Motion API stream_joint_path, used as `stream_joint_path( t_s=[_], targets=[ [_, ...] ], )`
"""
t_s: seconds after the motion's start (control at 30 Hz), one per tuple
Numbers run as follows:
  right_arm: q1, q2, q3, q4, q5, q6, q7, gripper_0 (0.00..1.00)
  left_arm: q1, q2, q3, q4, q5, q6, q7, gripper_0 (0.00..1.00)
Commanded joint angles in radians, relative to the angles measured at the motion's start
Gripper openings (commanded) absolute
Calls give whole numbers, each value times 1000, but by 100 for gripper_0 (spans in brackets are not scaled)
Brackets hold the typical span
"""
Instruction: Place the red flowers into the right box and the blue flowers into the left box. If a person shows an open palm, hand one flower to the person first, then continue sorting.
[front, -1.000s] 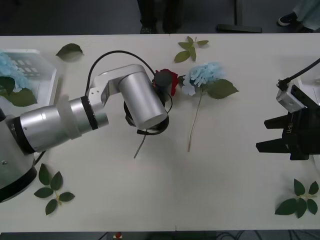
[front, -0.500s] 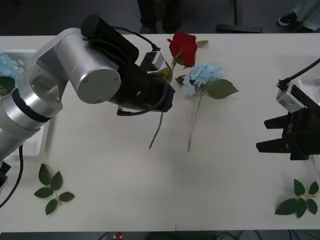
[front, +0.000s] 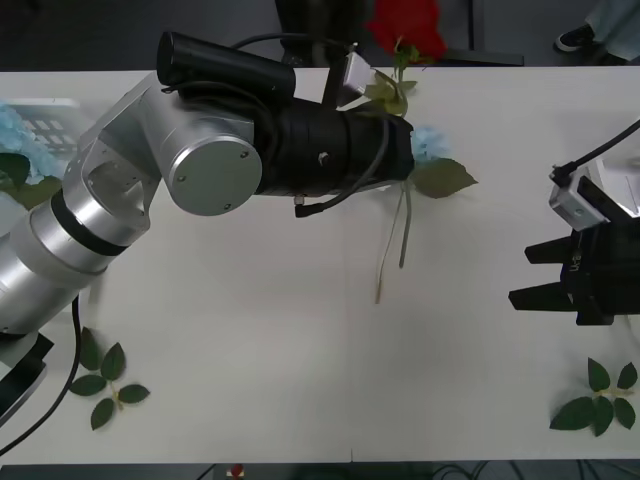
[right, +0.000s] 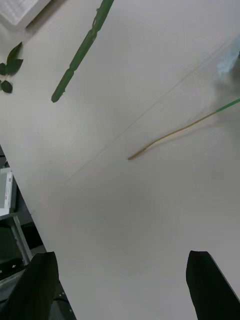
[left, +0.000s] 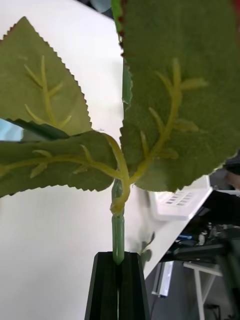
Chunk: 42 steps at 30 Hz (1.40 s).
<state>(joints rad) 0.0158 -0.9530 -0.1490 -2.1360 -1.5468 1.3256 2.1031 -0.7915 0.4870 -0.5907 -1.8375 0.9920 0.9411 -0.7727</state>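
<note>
My left gripper (left: 118, 287) is shut on the green stem (left: 117, 240) of a red flower. The bloom (front: 406, 24) is lifted above the table's far edge and the stem's tail (front: 404, 235) hangs down. A blue flower (front: 432, 143) lies on the table just beyond my left wrist, half hidden, with its stem (front: 383, 268) pointing toward me. The left box (front: 62, 112) at the far left holds another blue flower (front: 14, 132). My right gripper (front: 530, 281) hovers open, low at the right. A corner of the right box (front: 628, 172) shows behind it.
Loose leaf sprigs lie at the front left (front: 103, 382) and front right (front: 601, 397). My bulky left arm (front: 215, 165) spans the table's left half. Bare tabletop (front: 320, 340) stretches across the middle and front.
My left arm has lifted the red flower off the table and carried it up and to the right, so the bloom is now past the far edge. The right arm has not moved.
</note>
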Motion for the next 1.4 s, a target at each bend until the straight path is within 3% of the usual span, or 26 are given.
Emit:
stream_joint_path(
  t_s=[0.03, 0.4, 0.47, 0.53, 0.97, 1.4],
  targets=[
    [6, 42, -21, -1, -18, 4, 21, 74, -31, -24, 2, -16, 0, -68, -5, 0],
    [-19, -46, -63, 123, -303, -5, -45, 74, -35, -64, 0, -25, 19, -185, 7, 0],
    [-20, -44, -47, 148, -341, -43, -64, 93, -37, -70, 0, -25, 20, -194, 9, 0],
    [-28, -44, -24, 157, -352, -83, -66, 100, -37, -73, 0, -26, 22, -203, 9, 0],
    [-134, -39, 80, 105, -361, -236, -299, 100, -37, -73, 0, -28, 28, -205, -2, 0],
    [-206, -9, 221, 65, -249, -422, -497, 100, -37, -73, 0, -60, 34, -223, -13, 0]
  ],
)
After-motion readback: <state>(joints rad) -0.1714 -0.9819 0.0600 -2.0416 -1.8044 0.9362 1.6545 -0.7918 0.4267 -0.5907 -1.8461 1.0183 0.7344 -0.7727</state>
